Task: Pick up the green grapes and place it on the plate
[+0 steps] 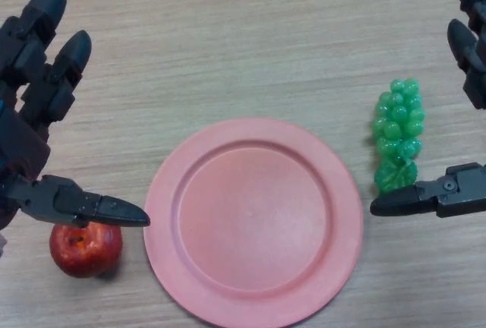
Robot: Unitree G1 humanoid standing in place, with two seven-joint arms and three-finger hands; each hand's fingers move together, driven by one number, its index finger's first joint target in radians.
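Bare counter (250, 32) is stretching across the far half, giving open passage from side to side. The pink plate (254, 222) is occupying the near middle, its face holding nothing. The green grapes (398, 134) are lying just beside the plate's right rim, with a narrow strip of counter between them. The right hand (459, 190) is flanking the grapes, thumb near their lower end, fingers (467, 47) spread beyond. A red apple (85, 248) is sitting just left of the plate, under the left hand (38, 115).
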